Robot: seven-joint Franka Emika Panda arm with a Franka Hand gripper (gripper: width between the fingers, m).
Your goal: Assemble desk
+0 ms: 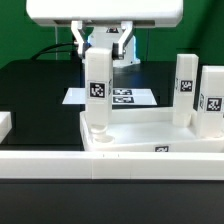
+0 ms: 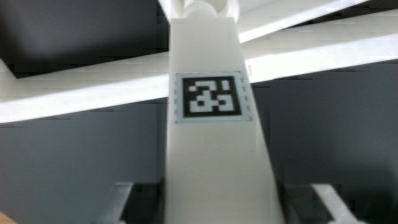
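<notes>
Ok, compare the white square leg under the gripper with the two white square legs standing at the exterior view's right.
The white square leg under the gripper is clamped near its top by the gripper; the two white square legs at the exterior view's right stand free. The held leg stands at a corner of the white tray-like desk top; the pair stands at its right end. All are upright, white and carry black-and-white tags.

White leg (image 1: pixel 97 90) with black-and-white tag (image 2: pixel 212 97); white desk top (image 1: pixel 150 137); black table (image 1: pixel 40 85).
</notes>
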